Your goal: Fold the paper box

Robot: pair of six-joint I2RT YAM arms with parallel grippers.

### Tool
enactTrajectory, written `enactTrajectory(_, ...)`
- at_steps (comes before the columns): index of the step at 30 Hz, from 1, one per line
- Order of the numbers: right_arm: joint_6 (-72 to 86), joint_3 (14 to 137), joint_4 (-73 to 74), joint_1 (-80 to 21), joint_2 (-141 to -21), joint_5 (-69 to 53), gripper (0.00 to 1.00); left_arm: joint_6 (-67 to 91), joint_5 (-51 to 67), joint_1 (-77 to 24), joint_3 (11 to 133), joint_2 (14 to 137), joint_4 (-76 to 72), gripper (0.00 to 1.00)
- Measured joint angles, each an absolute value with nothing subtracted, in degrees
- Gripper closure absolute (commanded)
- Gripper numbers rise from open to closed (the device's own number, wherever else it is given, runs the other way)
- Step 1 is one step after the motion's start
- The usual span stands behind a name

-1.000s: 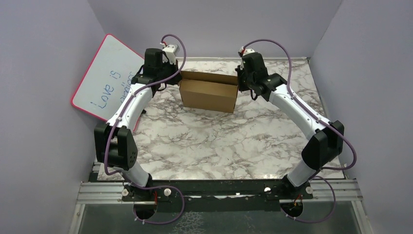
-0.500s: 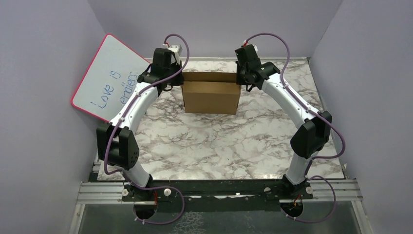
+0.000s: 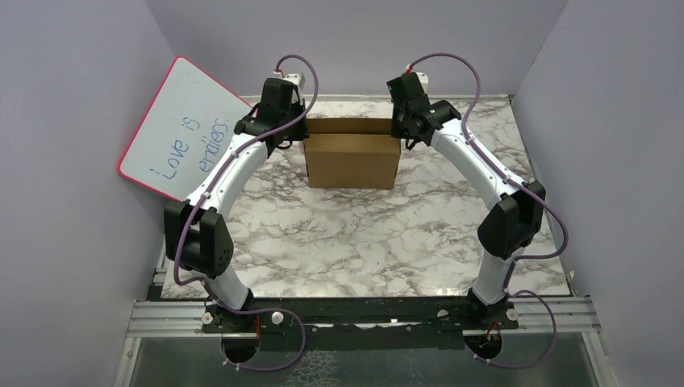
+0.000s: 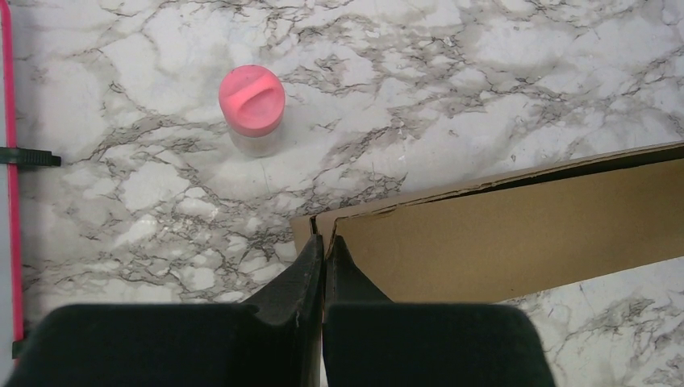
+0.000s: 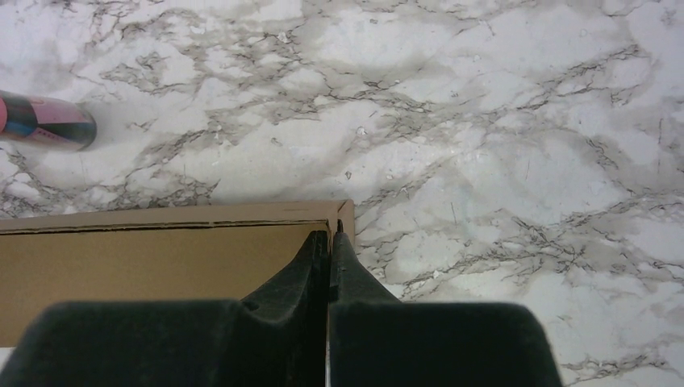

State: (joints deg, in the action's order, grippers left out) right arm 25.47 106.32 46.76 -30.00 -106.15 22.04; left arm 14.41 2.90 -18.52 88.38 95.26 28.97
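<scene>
Brown paper box [image 3: 352, 161], apparently almost closed

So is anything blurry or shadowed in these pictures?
Top view: evenly lit and sharp, with only soft shadows on the white marble table. Left wrist view: the black left gripper looks dark with little detail, while the brown cardboard box is crisp. Right wrist view: likewise, the right gripper is dark.
</scene>
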Motion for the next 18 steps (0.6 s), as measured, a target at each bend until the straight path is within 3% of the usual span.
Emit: enactTrajectory(18, 21.3, 104.1, 42.7, -30.0, -105.9, 23.6, 0.99, 14.7, -4.5, -21.6, 90.3, 96.4, 30.5, 1.0)
